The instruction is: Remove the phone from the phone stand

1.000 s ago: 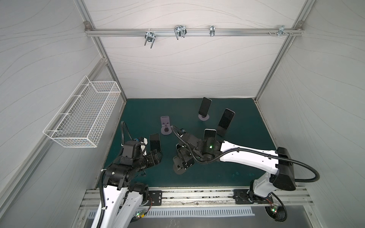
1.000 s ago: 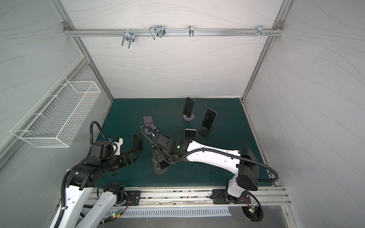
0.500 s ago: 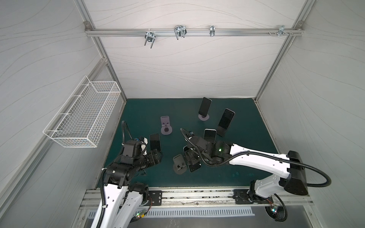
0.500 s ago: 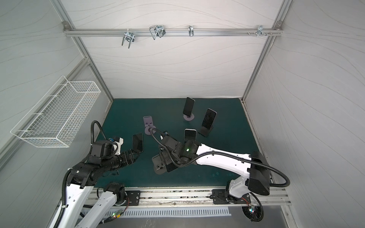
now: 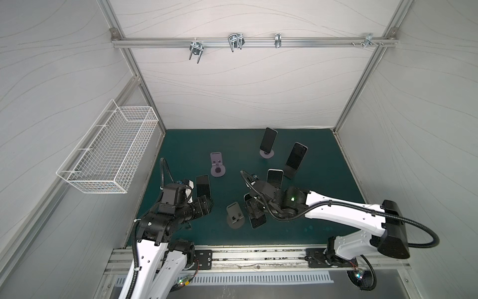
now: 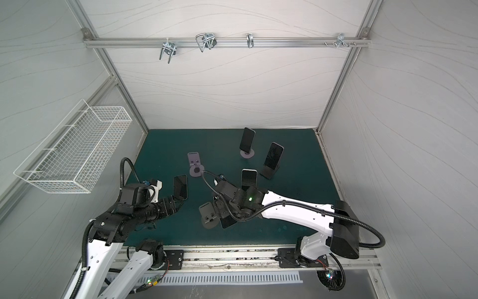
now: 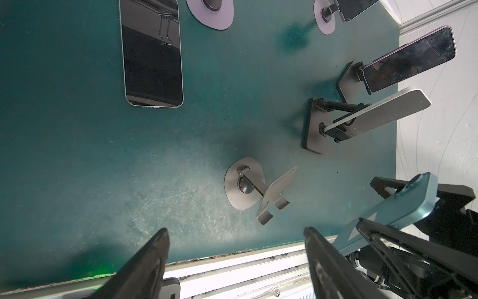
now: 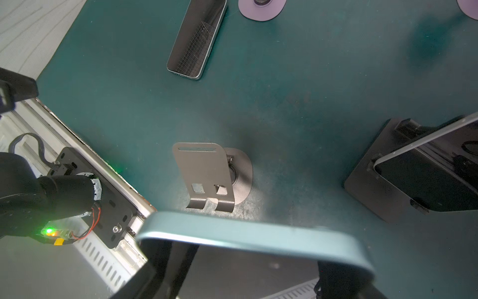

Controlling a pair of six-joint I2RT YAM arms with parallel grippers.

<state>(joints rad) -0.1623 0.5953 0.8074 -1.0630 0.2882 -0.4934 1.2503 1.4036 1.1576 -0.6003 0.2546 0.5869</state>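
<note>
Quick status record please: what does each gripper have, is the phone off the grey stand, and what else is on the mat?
right gripper: shut on the blue-green phone, held clear of the grey stand
grey stand: empty, upright on the mat
left gripper: open, empty, near the flat phone
flat phone: lying screen up on the mat
purple stand: empty
phones on stands: back phone, right phone, middle phone
</note>
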